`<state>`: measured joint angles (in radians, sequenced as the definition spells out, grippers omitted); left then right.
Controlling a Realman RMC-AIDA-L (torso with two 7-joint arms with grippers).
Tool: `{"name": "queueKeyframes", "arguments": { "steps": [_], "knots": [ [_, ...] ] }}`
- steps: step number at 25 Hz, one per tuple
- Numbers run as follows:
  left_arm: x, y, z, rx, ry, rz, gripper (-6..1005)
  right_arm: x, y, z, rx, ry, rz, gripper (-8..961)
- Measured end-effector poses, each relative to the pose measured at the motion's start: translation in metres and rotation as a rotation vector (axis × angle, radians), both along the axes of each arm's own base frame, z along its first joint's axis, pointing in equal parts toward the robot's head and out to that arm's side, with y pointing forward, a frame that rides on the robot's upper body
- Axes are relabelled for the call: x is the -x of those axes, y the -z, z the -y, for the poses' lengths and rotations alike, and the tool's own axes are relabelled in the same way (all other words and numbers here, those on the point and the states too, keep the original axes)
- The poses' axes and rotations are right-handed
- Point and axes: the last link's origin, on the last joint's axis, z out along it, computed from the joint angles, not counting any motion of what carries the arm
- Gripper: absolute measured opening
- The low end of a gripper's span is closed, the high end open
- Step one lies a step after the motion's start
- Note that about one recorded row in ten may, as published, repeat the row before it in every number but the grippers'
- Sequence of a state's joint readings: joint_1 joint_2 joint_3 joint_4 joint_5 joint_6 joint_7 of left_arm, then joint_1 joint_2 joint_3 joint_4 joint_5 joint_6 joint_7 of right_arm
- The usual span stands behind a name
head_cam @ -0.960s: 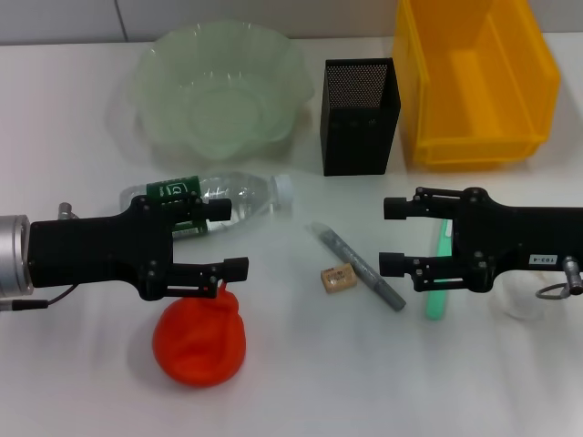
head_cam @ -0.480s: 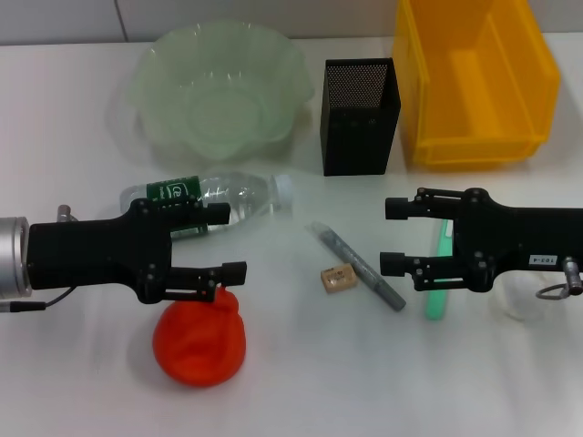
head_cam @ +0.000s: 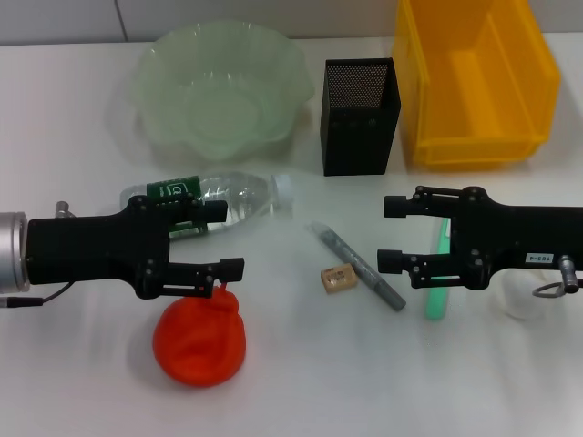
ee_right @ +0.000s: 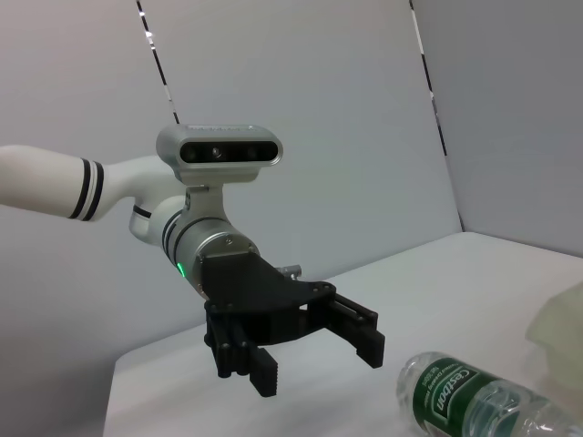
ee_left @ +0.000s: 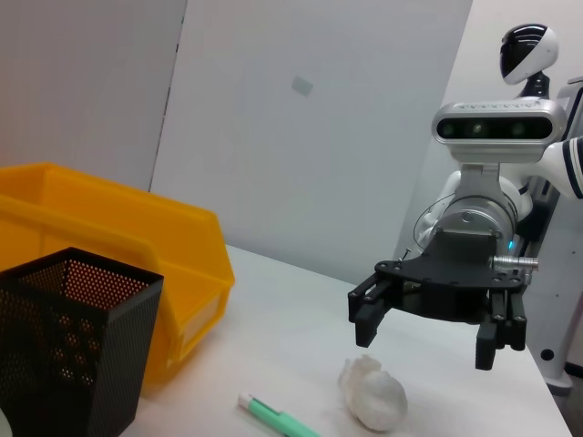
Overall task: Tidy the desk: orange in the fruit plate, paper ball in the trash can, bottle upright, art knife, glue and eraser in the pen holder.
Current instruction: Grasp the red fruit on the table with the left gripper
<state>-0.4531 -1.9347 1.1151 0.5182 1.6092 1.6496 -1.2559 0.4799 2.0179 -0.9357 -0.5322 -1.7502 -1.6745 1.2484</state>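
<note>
The orange (head_cam: 199,344) sits at the near left. My left gripper (head_cam: 228,238) is open and empty just above its far side, between it and the bottle (head_cam: 228,196), which lies on its side. My right gripper (head_cam: 390,235) is open and empty, above a green stick (head_cam: 437,296) and right of a grey slim tool (head_cam: 360,267) and the tan eraser (head_cam: 337,278). The paper ball (head_cam: 521,299) is half hidden behind the right arm and shows under that gripper in the left wrist view (ee_left: 373,393). The fruit plate (head_cam: 155,73), pen holder (head_cam: 360,137) and trash can (head_cam: 428,91) stand at the back.
The left wrist view shows the right gripper (ee_left: 425,339), the green stick (ee_left: 278,419), the pen holder (ee_left: 64,346) and the trash can (ee_left: 118,237). The right wrist view shows the left gripper (ee_right: 314,364), the bottle (ee_right: 474,401) and the plate's rim (ee_right: 560,314).
My left gripper has hardly moved, still open over the orange. The right gripper and the objects have hardly moved.
</note>
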Motion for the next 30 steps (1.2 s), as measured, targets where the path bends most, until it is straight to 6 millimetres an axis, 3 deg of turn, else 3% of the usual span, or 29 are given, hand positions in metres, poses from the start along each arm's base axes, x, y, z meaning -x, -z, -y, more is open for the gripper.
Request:
{"name": "queueKeyframes", "arguments": {
  "steps": [5,14,30],
  "knots": [
    [0.002,-0.004,0.007,0.03,0.002,0.011,832,0.0,0.0,-0.002,-0.009,0.013,0.002,782],
    [0.025,-0.001,0.024,0.097,-0.035,-0.084,824,-0.002,0.001,-0.002,0.0,0.042,-0.001,781],
    [0.039,0.01,0.013,0.05,-0.13,-0.18,809,-0.003,0.003,-0.001,-0.006,0.035,0.004,780]
  ]
}}
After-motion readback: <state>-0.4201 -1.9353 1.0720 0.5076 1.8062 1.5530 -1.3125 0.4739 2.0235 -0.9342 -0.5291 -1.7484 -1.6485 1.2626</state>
